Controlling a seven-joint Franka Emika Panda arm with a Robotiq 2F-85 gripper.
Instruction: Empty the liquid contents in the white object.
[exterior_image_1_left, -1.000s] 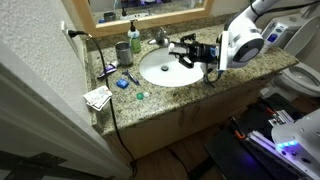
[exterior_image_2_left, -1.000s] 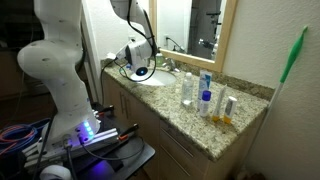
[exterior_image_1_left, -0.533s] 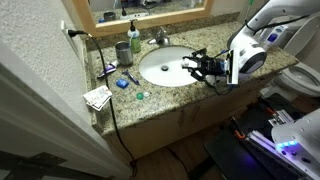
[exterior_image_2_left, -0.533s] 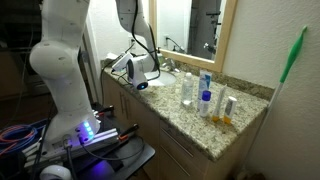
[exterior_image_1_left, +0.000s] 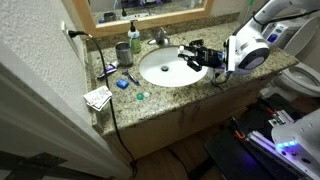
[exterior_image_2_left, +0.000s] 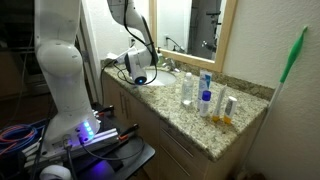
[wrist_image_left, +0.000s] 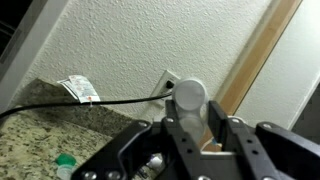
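Observation:
In the wrist view my gripper (wrist_image_left: 196, 108) is shut on the white object (wrist_image_left: 190, 96), a small round white container. It sticks up between the two dark fingers, its round face toward the camera. In an exterior view the gripper (exterior_image_1_left: 192, 52) reaches out sideways above the right rim of the white sink basin (exterior_image_1_left: 160, 70). The container is too small to make out there. In an exterior view the gripper (exterior_image_2_left: 141, 76) is held up over the right side of the sink. Green liquid soap shows in the pump bottle by the sink.
A granite counter (exterior_image_1_left: 170, 95) carries a grey metal cup (exterior_image_1_left: 122, 50), a bottle (exterior_image_1_left: 134, 34), a small green round piece (exterior_image_1_left: 141, 96), a blue item (exterior_image_1_left: 122, 83) and folded paper (exterior_image_1_left: 97, 97). Several bottles (exterior_image_2_left: 205, 95) stand on the counter. A black cable (wrist_image_left: 90, 100) runs to a wall outlet (wrist_image_left: 166, 82).
Half a second ago the gripper was a little lower, over the sink's right side. Now it has come up a little over the sink's right rim, still shut on the white object.

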